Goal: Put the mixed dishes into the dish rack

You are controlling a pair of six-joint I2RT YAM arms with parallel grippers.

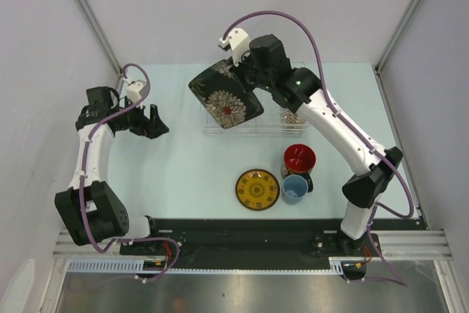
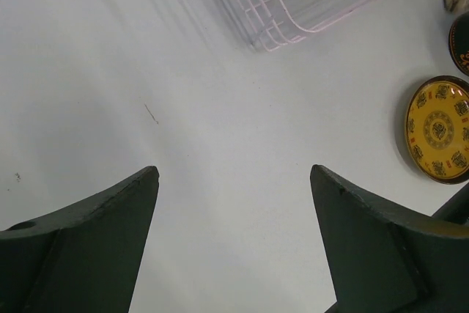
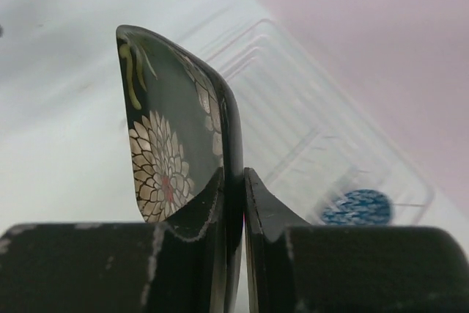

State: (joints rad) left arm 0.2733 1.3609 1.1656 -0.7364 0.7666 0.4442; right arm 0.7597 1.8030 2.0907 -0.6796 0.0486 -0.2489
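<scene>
My right gripper (image 1: 248, 77) is shut on the rim of the black square floral plate (image 1: 225, 97) and holds it tilted in the air above the clear dish rack (image 1: 212, 127). In the right wrist view the plate (image 3: 176, 137) stands edge-on between my fingers, with the rack (image 3: 293, 100) below and the blue mosaic bowl (image 3: 357, 207) inside it. A patterned bowl (image 1: 293, 118) sits at the rack's right end. The yellow dark-rimmed plate (image 1: 257, 188), red-inside cup (image 1: 299, 158) and light blue cup (image 1: 294, 188) stand on the table. My left gripper (image 1: 155, 121) is open and empty, left of the rack.
In the left wrist view the rack's corner (image 2: 286, 27) is at the top and the yellow plate (image 2: 440, 128) at the right edge. Grey walls close in the table on the left, right and back.
</scene>
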